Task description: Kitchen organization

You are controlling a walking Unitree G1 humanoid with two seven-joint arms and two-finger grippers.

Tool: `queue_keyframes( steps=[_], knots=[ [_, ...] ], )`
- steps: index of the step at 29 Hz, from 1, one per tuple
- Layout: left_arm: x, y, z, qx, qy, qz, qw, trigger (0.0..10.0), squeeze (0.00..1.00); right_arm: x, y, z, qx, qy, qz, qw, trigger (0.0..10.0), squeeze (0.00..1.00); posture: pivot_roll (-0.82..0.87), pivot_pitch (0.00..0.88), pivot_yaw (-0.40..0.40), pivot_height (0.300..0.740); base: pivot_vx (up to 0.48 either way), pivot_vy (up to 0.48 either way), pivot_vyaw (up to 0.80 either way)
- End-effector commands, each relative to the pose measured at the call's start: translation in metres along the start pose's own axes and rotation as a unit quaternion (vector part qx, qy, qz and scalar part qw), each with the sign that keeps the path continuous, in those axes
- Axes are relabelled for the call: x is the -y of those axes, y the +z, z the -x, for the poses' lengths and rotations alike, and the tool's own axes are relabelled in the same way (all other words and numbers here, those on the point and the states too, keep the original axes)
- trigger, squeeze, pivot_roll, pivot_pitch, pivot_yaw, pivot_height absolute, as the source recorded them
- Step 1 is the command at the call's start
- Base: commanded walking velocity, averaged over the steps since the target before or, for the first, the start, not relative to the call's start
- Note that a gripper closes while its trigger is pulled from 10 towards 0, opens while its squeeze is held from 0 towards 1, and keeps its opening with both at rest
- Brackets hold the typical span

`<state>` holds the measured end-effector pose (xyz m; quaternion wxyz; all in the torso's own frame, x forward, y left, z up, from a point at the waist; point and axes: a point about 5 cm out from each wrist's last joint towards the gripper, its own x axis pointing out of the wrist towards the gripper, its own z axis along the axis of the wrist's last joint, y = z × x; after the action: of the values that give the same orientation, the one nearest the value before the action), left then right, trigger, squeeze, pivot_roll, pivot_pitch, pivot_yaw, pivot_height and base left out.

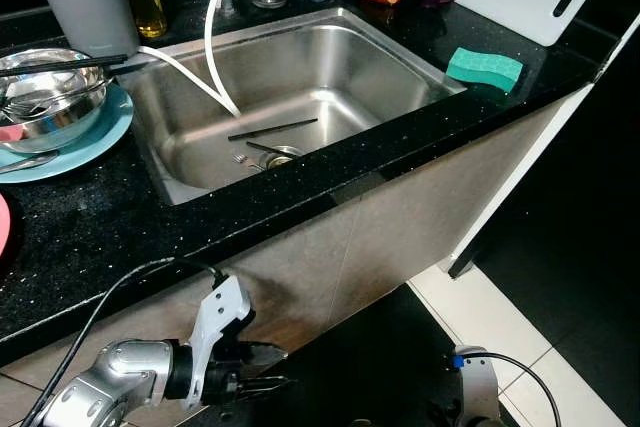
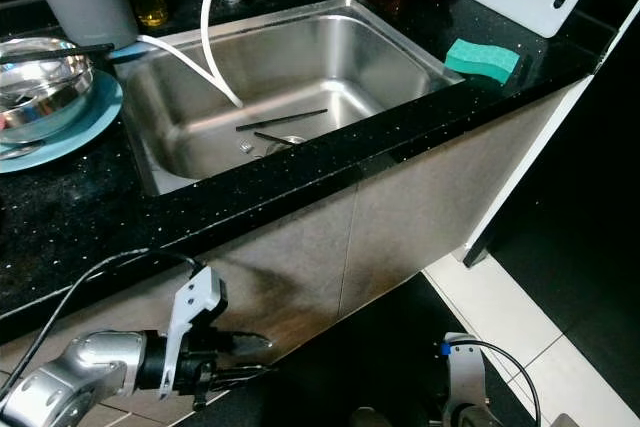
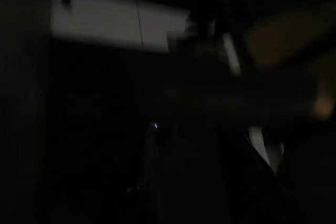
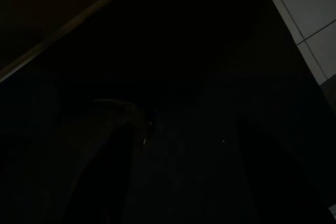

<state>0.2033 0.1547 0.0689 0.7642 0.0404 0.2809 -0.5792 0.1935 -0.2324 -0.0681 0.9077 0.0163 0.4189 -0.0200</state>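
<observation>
Lowest and closest, the left gripper [image 1: 268,367] hangs below the black counter [image 1: 90,237], its fingers apart around nothing. Beside it the right gripper [image 1: 470,397] is cut off; whether its fingers are apart I cannot tell. Up in the steel sink [image 1: 400,67] lie a pair of chopsticks [image 1: 272,129], a fork [image 1: 252,158] and a white hose [image 1: 212,57]. On the left, a steel bowl [image 1: 45,97] sits on a blue plate [image 1: 90,142], contents unclear. A green sponge [image 1: 484,68] rests right of the sink. Both wrist views are too dark to read.
</observation>
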Motion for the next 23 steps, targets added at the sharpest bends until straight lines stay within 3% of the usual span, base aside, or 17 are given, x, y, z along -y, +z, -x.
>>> queue_keyframes(
  steps=[1, 8, 12, 19, 23],
  knots=[
    [-0.001, -0.012, 0.003, -0.032, 0.008, -0.003, 0.999, 10.0, 0.00, -0.001, -0.005, 0.001, -0.005, 0.000, -0.010, 1.000, 10.0, 0.00, 0.02, 0.135, -0.014, 0.740, 0.000, 0.000, 0.00],
    [0.000, 0.024, 0.007, 0.057, 0.002, -0.031, 0.998, 10.0, 0.00, -0.001, -0.005, 0.001, -0.004, 0.000, -0.012, 1.000, 10.0, 0.00, 0.02, 0.145, -0.015, 0.740, 0.000, 0.000, 0.00],
    [0.026, 0.073, 0.014, 0.150, -0.091, -0.071, 0.982, 10.0, 0.00, -0.001, -0.005, 0.001, -0.005, 0.000, -0.012, 1.000, 10.0, 0.00, 0.03, 0.144, -0.017, 0.740, 0.000, 0.000, 0.00],
    [0.063, 0.099, 0.018, 0.174, -0.212, -0.112, 0.955, 10.0, 0.00, -0.002, -0.005, 0.001, -0.004, 0.000, -0.014, 1.000, 10.0, 0.00, 0.03, 0.142, -0.010, 0.740, 0.000, 0.000, 0.00],
    [0.062, 0.112, 0.024, 0.206, -0.198, -0.122, 0.950, 10.0, 0.00, -0.003, -0.004, 0.000, -0.003, 0.000, -0.016, 1.000, 10.0, 0.00, 0.03, 0.141, -0.006, 0.740, 0.000, 0.000, 0.00]
  ],
)
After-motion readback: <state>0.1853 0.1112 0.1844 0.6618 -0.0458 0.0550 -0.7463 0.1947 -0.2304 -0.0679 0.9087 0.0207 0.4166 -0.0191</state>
